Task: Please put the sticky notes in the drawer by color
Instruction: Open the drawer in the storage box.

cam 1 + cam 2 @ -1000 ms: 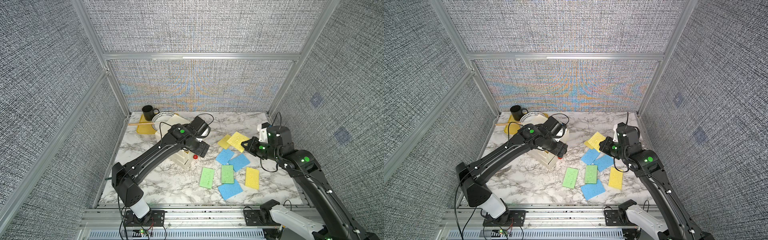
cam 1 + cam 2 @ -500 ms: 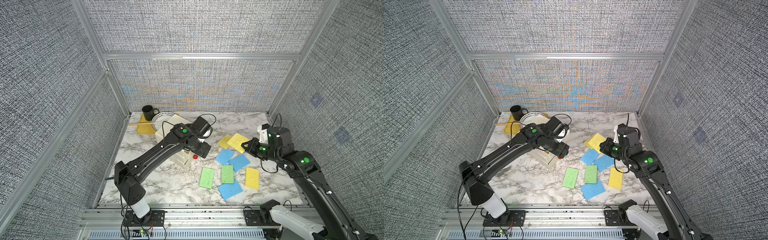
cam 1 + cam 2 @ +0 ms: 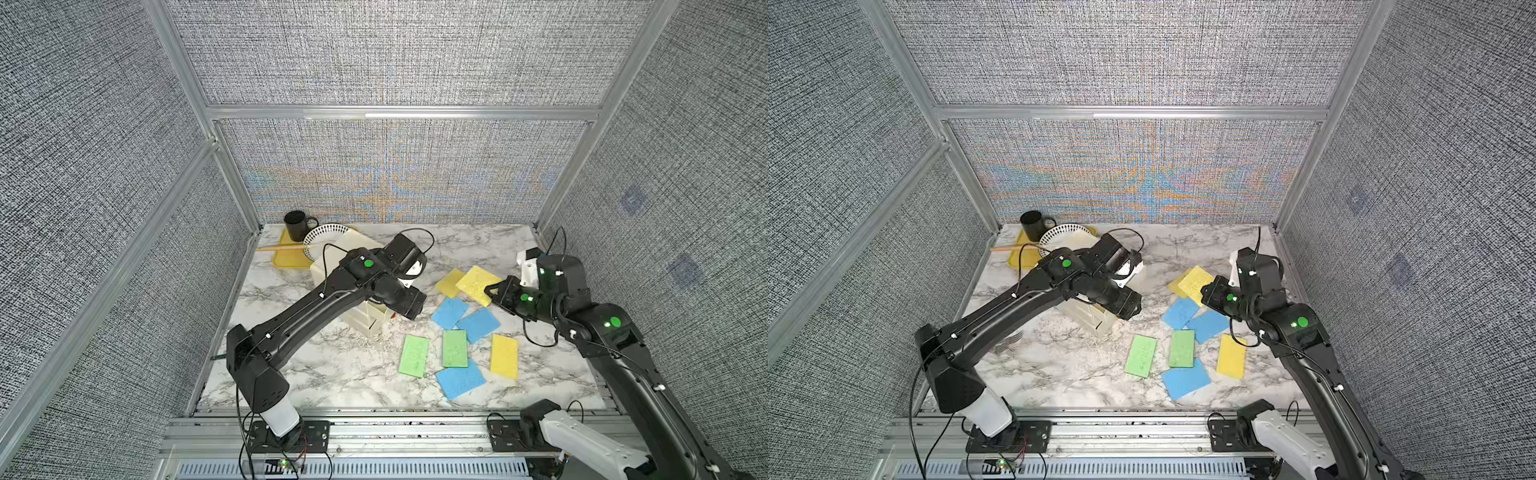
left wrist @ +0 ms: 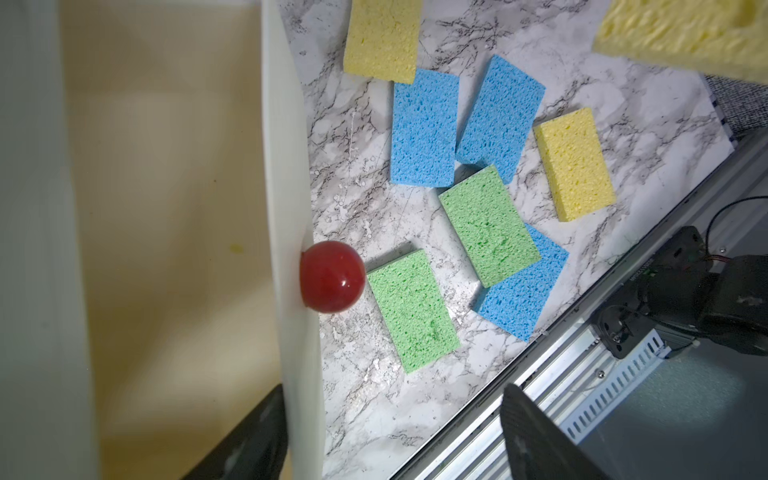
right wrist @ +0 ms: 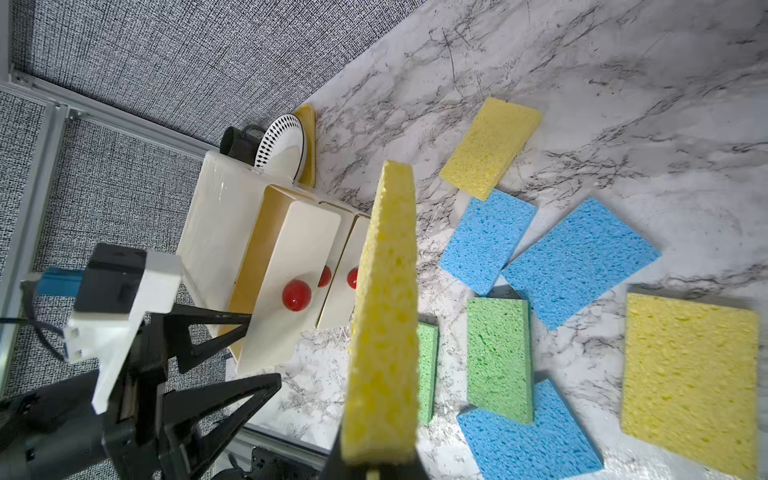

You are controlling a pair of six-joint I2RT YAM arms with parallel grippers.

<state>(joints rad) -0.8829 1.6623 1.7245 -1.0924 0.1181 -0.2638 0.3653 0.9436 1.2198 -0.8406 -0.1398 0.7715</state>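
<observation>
**Holding Yellow, Drawer Open to the Left**

Clenched on the short end of one yellow pad, the right jaws hold it above the desk, its long axis running straight out ahead of them. The open drawer lies to the robot's left of that line, the left jaws spread astride its front panel beside the red knob. We judge the carry is the right arm's, leftward over seven other pads.
</observation>
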